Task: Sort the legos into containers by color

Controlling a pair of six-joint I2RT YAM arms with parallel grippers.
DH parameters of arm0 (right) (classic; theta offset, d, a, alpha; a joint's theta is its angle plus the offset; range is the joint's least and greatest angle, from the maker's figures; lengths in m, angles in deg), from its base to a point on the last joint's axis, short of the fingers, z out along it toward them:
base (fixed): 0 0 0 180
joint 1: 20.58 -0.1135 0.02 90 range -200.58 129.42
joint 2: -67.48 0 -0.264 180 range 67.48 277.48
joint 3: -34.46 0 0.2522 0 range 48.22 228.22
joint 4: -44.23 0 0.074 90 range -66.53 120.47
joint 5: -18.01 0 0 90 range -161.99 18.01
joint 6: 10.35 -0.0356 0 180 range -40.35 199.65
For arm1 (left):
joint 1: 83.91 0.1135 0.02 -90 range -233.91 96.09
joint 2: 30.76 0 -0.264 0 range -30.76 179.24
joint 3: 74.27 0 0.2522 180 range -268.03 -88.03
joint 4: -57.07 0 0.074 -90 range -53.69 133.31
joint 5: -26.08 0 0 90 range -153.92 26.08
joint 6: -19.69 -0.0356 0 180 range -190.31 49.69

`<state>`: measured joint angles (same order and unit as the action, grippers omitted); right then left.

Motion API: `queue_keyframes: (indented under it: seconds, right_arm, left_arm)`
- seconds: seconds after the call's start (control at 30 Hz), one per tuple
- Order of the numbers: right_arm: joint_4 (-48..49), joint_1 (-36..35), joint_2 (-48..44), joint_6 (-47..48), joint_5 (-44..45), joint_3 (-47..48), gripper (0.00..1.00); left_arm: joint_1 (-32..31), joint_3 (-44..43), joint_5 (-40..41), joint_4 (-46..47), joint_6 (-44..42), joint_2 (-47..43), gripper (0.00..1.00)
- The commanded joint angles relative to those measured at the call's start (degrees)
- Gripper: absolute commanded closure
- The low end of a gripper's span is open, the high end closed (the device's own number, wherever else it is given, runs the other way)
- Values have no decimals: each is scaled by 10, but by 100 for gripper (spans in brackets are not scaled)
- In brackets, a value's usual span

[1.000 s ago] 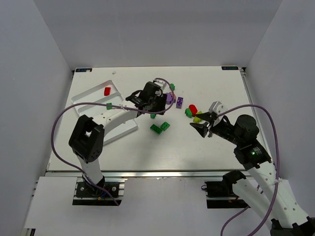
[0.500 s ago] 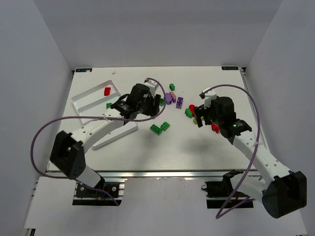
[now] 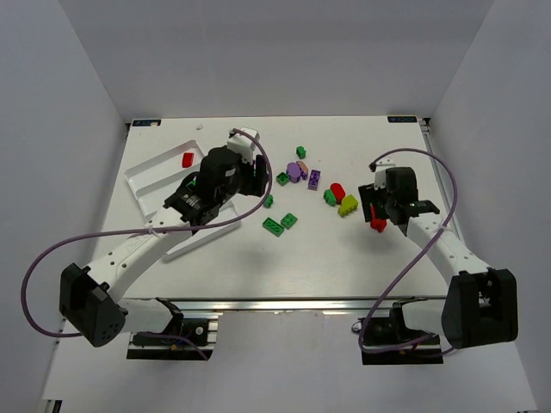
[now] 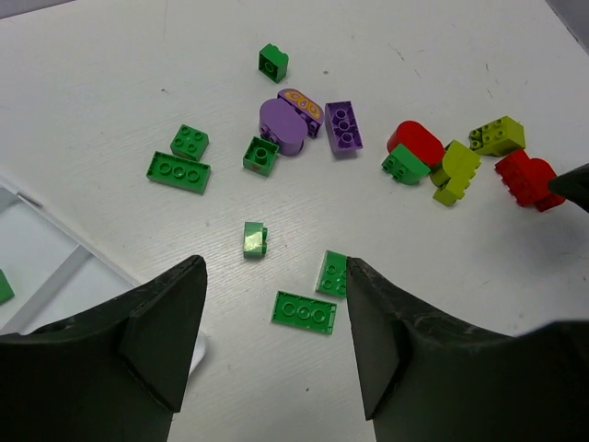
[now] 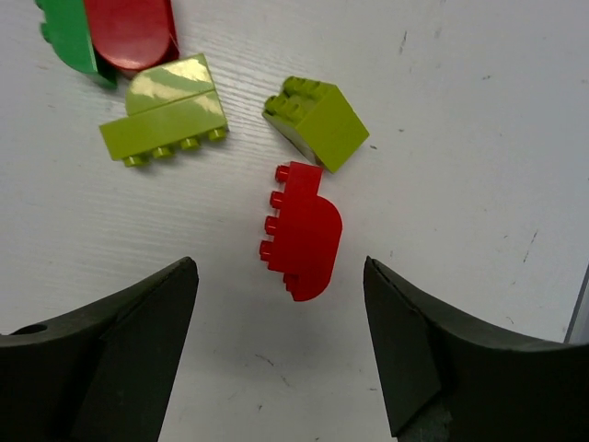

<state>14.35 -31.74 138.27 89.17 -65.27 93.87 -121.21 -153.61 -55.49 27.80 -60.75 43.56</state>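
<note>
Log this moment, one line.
left fingers: open, above green plastic bricks; right fingers: open, above red rounded plastic brick; white divided plastic tray: holds red block

Right gripper (image 5: pixel 278 264): I've got bare white table (image 5: pixel 479 138) on both sides of the red round-ended plastic brick (image 5: pixel 302 230), but a yellow-green sloped brick (image 5: pixel 317 122) crowds its far end. Left gripper (image 4: pixel 274 264): a green flat plastic plate (image 4: pixel 304 311) and a green square brick (image 4: pixel 334 273) sit in my gap, and the white ridged plastic tray (image 4: pixel 55 267) hems in the left side.
</note>
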Motion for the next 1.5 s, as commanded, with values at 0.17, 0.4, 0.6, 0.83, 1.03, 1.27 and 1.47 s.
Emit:
queue_keyframes:
  seconds: [0.17, 0.4, 0.6, 0.83, 1.03, 1.27, 1.47]
  right_arm:
    - [-8, 38, 71, -2, -29, 9, 25]
    - [-3, 39, 117, -2, -22, 14, 25]
    - [-5, 51, 155, -3, -33, 22, 25]
    - [6, 60, 171, -11, -51, 30, 30]
    - [14, 60, 175, -14, -60, 31, 44]
    - [6, 63, 139, -11, -92, 29, 81]
    - [16, 63, 10, 16, -201, -3, 100]
  left_arm:
    - [6, 49, -9, 56, -11, -108, 23]
    - [7, 77, -19, 79, -17, -151, 19]
    - [7, 77, -40, 82, -16, -134, 19]
    - [7, 77, -62, 84, -14, -113, 19]
    - [7, 82, -81, 90, -12, -110, 19]
    - [7, 90, -150, 108, -3, -103, 18]
    - [7, 93, -230, 129, 20, -77, 18]
